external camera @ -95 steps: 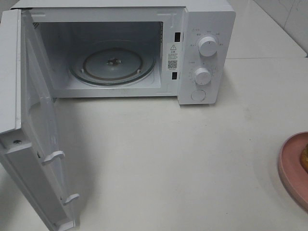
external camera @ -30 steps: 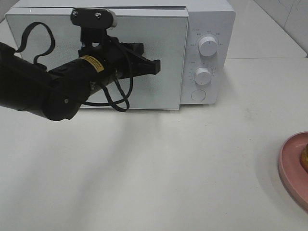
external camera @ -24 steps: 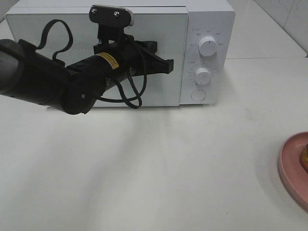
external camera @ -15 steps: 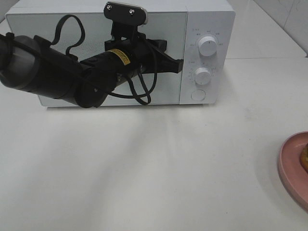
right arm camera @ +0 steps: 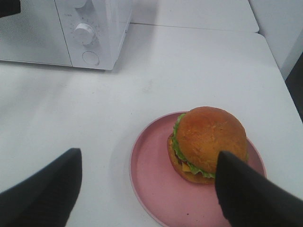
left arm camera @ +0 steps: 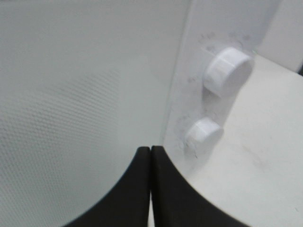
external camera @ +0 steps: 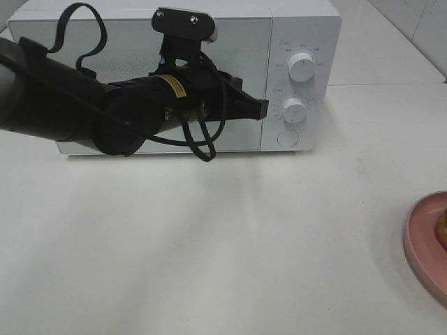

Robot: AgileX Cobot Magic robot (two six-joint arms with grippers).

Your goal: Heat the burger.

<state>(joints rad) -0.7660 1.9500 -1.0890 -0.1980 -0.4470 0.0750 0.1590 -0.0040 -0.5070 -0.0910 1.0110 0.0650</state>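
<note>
The burger (right arm camera: 208, 139), with a golden-brown bun and green lettuce, sits on a pink plate (right arm camera: 154, 189) in the right wrist view. Only a sliver of the burger (external camera: 443, 232) shows at the right edge of the high view. My right gripper (right arm camera: 149, 161) is open and empty, in the air to the left of the plate. The white microwave (external camera: 307, 42) stands at the back with its door (external camera: 126, 42) shut. My left gripper (external camera: 261, 108) is shut and empty, its tip at the door's right edge, close to the lower knob (external camera: 294, 110). In the left wrist view its fingers (left arm camera: 137, 189) are pressed together.
The upper knob (external camera: 302, 66) and a round button (external camera: 287, 138) are on the microwave's control panel. The pink plate (external camera: 422, 248) lies at the table's right edge. The white tabletop (external camera: 230, 244) spreads in front of the microwave.
The microwave door, open and showing an empty turntable at first, is now shut. My left arm has slid right across the door to its right edge. The plate has not moved.
</note>
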